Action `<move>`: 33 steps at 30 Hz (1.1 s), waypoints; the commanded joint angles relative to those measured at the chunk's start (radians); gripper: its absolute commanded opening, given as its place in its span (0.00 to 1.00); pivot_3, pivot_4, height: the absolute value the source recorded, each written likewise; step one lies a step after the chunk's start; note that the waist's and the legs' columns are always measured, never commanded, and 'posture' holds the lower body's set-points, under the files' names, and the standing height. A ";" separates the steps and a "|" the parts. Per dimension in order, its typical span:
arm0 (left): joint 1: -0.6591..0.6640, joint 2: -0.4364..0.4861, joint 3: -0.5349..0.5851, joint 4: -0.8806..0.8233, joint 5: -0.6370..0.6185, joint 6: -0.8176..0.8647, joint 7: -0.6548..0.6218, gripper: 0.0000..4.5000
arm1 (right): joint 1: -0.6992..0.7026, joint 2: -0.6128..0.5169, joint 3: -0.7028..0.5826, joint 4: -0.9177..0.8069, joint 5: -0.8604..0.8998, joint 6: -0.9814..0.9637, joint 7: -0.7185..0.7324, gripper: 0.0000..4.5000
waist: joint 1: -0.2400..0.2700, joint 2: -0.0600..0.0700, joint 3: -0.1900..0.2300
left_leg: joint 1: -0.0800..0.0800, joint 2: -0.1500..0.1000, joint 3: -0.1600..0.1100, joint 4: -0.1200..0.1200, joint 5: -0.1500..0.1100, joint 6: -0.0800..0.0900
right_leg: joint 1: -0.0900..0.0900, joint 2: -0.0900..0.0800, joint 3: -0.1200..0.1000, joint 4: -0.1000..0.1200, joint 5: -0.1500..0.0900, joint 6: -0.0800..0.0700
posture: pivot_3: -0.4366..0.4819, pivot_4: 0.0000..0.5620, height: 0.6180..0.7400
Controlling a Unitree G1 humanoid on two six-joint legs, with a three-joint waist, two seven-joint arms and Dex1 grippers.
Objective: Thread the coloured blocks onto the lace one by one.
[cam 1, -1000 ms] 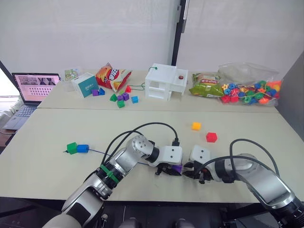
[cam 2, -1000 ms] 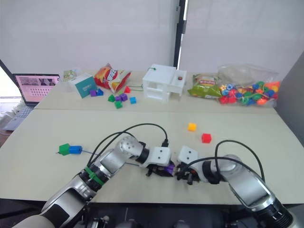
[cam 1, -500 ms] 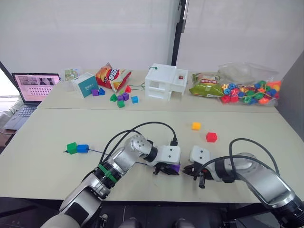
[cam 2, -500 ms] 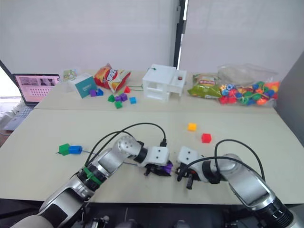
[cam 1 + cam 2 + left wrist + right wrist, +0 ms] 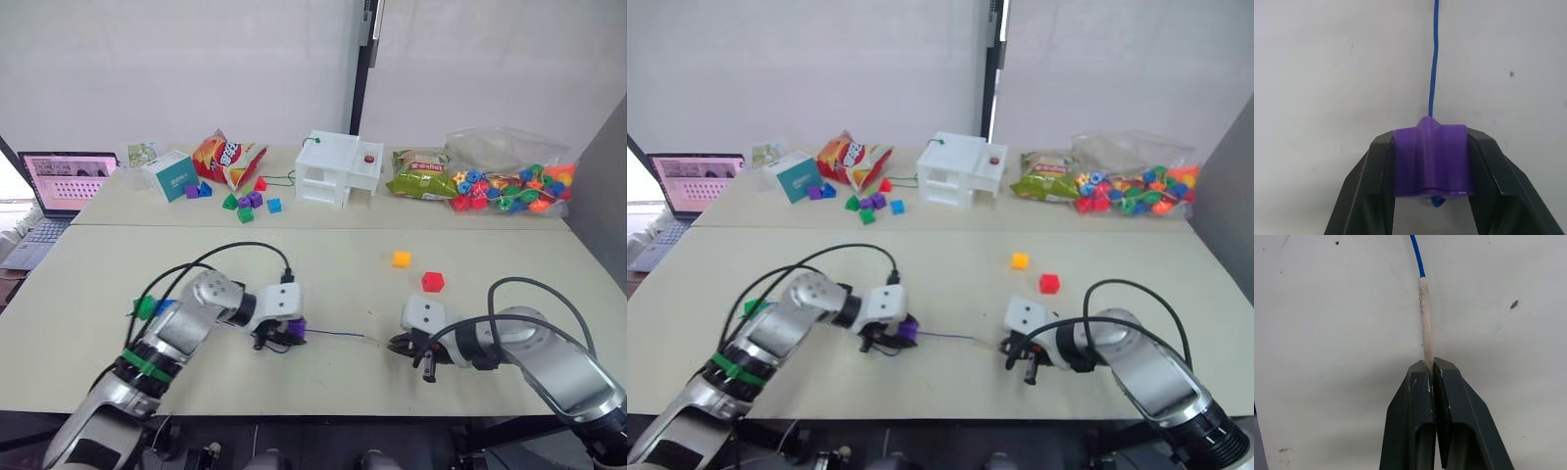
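Left claw [image 5: 1431, 169] is clamped on the purple block [image 5: 1431, 159], with the lace [image 5: 333, 333] running through it; right claw [image 5: 1429, 369] pinches the lace's pale tip [image 5: 1425, 318] above the desk [image 5: 323, 274].

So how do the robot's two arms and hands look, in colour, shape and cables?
Both arms are rounded silver-grey segments ending in white boxy wrist blocks. The left hand and right hand have two black wedge-shaped fingers. Black cables loop over each forearm; the left arm wears a green band.

Green block [image 5: 145, 307] half behind arm.
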 commanded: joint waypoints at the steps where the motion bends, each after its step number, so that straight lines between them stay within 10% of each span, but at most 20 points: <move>1: 0.044 0.116 0.092 -0.027 -0.045 0.009 -0.049 0.31 | -0.001 -0.011 -0.030 -0.007 0.005 -0.032 0.010 0.00 | -0.001 0.000 0.000 | 0.000 0.000 0.000 0.000 0.000 0.000 | 0.000 0.000 0.000 0.000 0.000 0.000 | 0.48 0.27 1.00; 13: 0.141 0.369 0.190 0.313 0.042 -0.268 0.012 0.31 | -0.028 0.015 0.014 0.010 -0.002 -0.062 0.033 0.00 | -0.006 0.001 0.000 | 0.005 0.001 0.001 -0.003 0.000 0.000 | 0.001 0.000 0.000 0.001 0.000 -0.001 | 0.48 0.27 1.00; 16: 0.123 0.343 0.202 0.325 0.038 -0.304 0.040 0.31 | -0.042 0.027 0.027 0.018 -0.007 -0.065 0.038 0.00 | -0.006 0.001 0.000 | 0.006 0.001 0.001 -0.003 0.000 0.000 | 0.002 0.000 0.000 0.001 -0.001 -0.001 | 0.48 0.27 1.00; 23: 0.094 0.296 0.260 0.131 -0.139 -0.092 -0.049 0.90 | -0.099 0.060 0.055 0.034 -0.014 -0.047 0.041 0.00 | 0.002 0.000 0.000 | 0.001 0.000 0.001 -0.002 0.000 0.000 | 0.000 -0.001 -0.001 0.001 0.000 -0.001 | 0.48 0.27 1.00; 33: 0.044 0.000 0.128 -0.195 -0.260 0.121 0.057 0.90 | -0.162 0.116 0.108 0.050 -0.031 -0.022 0.034 0.00 | 0.007 -0.001 0.000 | 0.000 -0.001 0.001 -0.001 0.000 0.000 | 0.000 -0.002 -0.001 0.001 0.000 0.000 | 0.48 0.27 1.00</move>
